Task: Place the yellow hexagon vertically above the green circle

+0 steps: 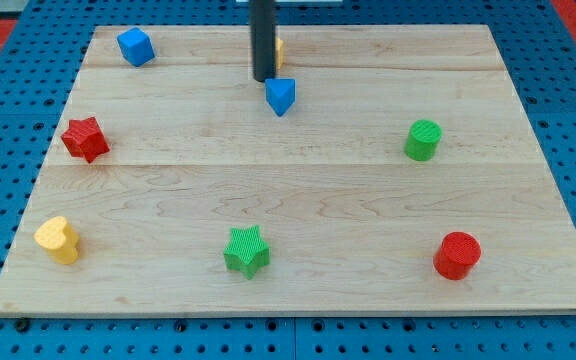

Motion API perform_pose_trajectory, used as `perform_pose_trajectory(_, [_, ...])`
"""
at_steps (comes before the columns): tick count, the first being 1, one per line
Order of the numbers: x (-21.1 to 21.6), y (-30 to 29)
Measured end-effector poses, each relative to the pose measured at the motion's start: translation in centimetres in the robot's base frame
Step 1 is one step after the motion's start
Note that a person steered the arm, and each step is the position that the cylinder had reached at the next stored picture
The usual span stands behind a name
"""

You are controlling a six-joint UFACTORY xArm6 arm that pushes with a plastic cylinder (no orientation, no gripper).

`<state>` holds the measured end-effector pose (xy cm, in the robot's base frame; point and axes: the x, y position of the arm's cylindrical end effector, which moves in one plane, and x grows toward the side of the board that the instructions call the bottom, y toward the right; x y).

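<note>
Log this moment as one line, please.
my tip: at view's top, just above blue block | yellow hexagon: mostly hidden behind rod | green circle: far to view's right, untouched

Light is bright and even across the whole wooden board, with no dim corner and no hard glare on the wood. It seems to fall from above: each block throws only a short, soft shadow close to its base, as under the green cylinder toward the right edge and the red cylinder near the bottom right corner. The dark rod at the top edge is nearly black, with a faint pale sheen down its side. Focus is sharp from edge to edge; wood grain and block ribbing read clearly. The board's side edges slant inward toward the top, and colours are vivid
</note>
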<state>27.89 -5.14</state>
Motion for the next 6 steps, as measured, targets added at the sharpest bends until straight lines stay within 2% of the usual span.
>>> perform_pose_trajectory(1, [-2.0,-0.7])
perform_pose_trajectory(2, [-2.0,6.2])
perform_pose_trajectory(3, [-2.5,-0.9])
perform_pose_trajectory(4, [-4.2,1.0])
perform_pose_trajectory(6, [-5.4,11.2])
